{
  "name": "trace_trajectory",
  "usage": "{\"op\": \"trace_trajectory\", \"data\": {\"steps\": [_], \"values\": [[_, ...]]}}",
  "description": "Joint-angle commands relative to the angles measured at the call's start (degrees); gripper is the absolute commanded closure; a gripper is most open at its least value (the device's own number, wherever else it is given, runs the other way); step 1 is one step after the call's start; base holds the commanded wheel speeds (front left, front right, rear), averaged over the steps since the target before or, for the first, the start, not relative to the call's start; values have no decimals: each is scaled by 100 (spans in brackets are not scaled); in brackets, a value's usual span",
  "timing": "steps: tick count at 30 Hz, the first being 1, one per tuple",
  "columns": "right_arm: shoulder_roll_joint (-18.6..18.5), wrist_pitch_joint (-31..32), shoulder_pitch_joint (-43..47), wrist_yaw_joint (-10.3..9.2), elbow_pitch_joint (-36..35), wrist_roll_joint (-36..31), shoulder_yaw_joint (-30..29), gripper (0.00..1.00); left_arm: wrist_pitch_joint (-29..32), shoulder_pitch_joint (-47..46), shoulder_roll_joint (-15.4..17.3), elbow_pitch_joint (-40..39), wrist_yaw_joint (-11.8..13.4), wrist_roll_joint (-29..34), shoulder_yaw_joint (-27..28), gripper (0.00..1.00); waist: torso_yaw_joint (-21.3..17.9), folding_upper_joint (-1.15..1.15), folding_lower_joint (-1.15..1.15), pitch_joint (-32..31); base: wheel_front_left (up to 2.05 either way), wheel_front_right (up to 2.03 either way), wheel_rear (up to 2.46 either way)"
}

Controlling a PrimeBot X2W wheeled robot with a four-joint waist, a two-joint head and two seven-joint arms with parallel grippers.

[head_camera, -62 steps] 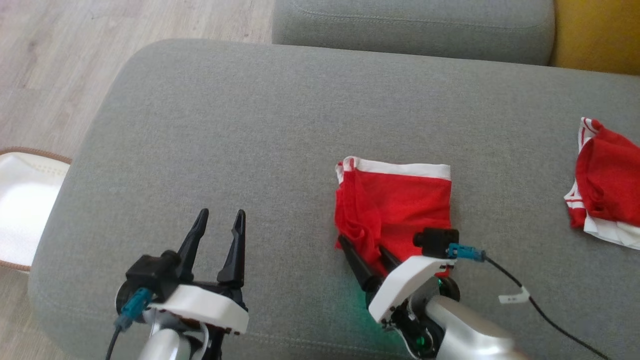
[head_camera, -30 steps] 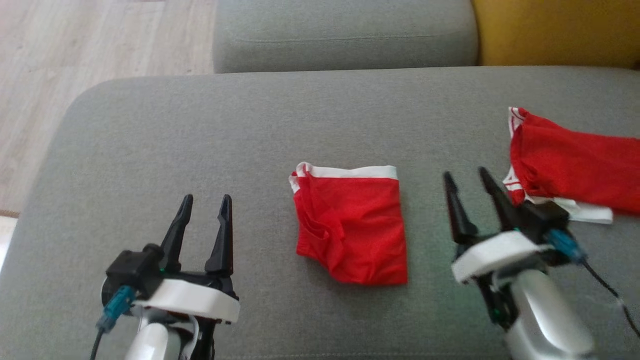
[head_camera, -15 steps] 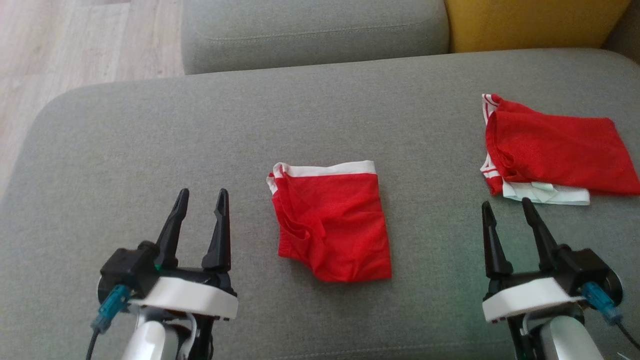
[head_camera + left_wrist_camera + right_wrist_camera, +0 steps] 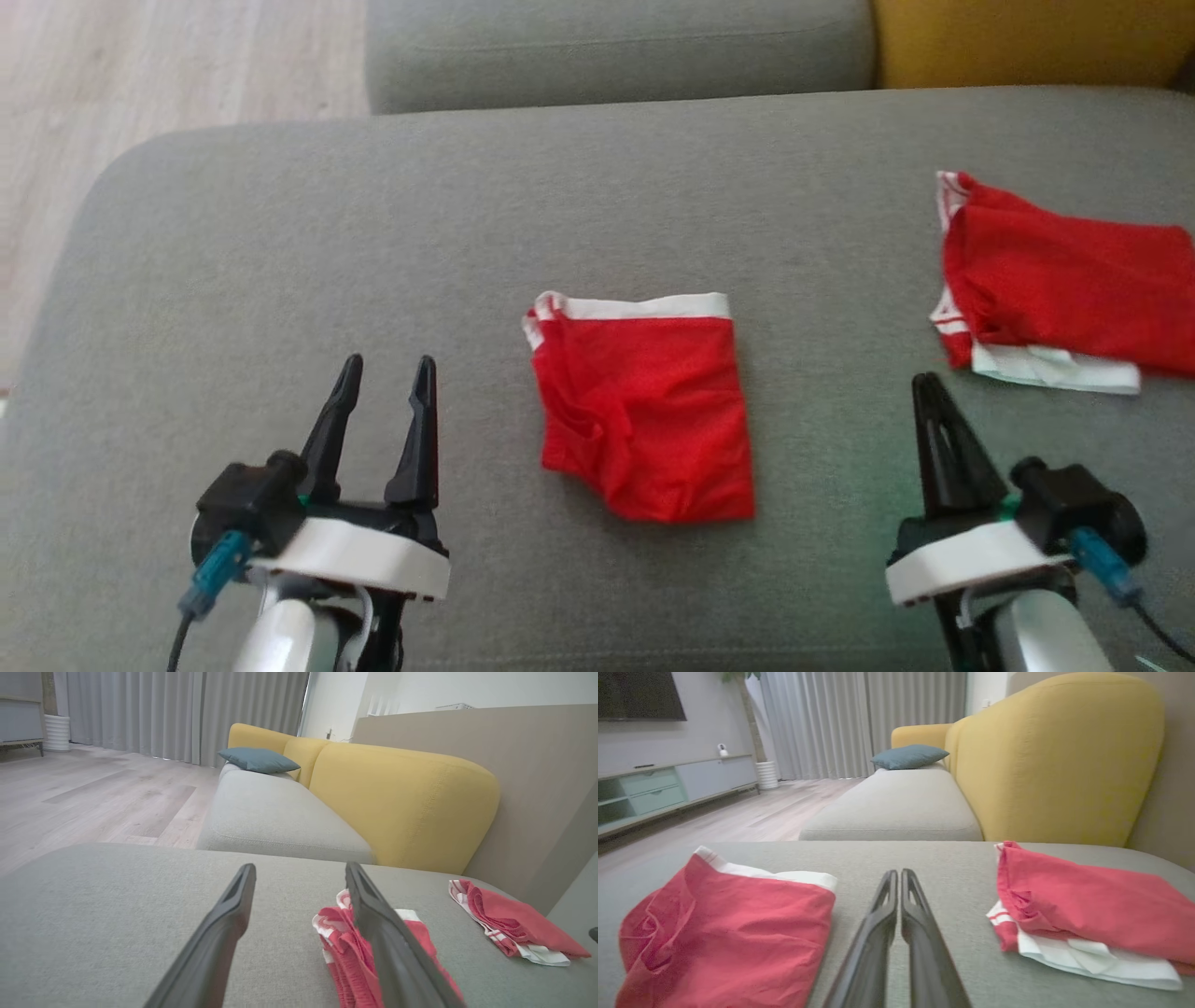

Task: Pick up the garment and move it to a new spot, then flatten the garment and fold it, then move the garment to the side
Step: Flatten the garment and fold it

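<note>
1. Folded red garment [image 4: 644,411] lies mid grey cushion [image 4: 327,233], between the grippers, touching neither.
2. Left gripper [image 4: 389,364] spread, empty; right gripper [image 4: 926,381] pressed together, empty.
3. Second red garment [image 4: 1055,289] at far right.
4. Wrist views add yellow backrest [image 4: 402,802] and blue pillow [image 4: 259,759]; right wrist view adds TV cabinet [image 4: 668,784].

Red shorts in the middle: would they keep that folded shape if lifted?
Probably not: the red shorts lie limp and wrinkled on the grey cushion, so they'd likely droop. The thin fabric looks light. Pushed, they'd probably bunch on that woven cover.
</note>
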Motion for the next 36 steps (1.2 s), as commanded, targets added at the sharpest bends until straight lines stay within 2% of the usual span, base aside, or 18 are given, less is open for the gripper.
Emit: {"op": "trace_trajectory", "data": {"steps": [1,10,21,29,36], "values": [[-13,-61,-330,43,-188,-103,268,100,-70,-286,15,-146,-30,-36,138,0,233,0,0,123,0,0,0],[-13,-61,-934,43,405,-269,1023,100,-70,-414,15,-43,-78,-81,69,0,1109,0,0,431,0,0,0],[-13,-61,-1884,43,1819,-463,1246,100,-70,-615,15,-25,-79,-204,-66,0,2044,0,0,831,0,0,0],[-13,-61,-2022,43,1944,-123,1772,100,-70,-629,15,-5,-62,-248,-88,0,2272,0,0,902,0,0,0],[-13,-61,-2152,43,2077,198,2266,100,-70,-620,15,2,-34,-249,-111,0,2244,0,0,863,0,0,0]]}}
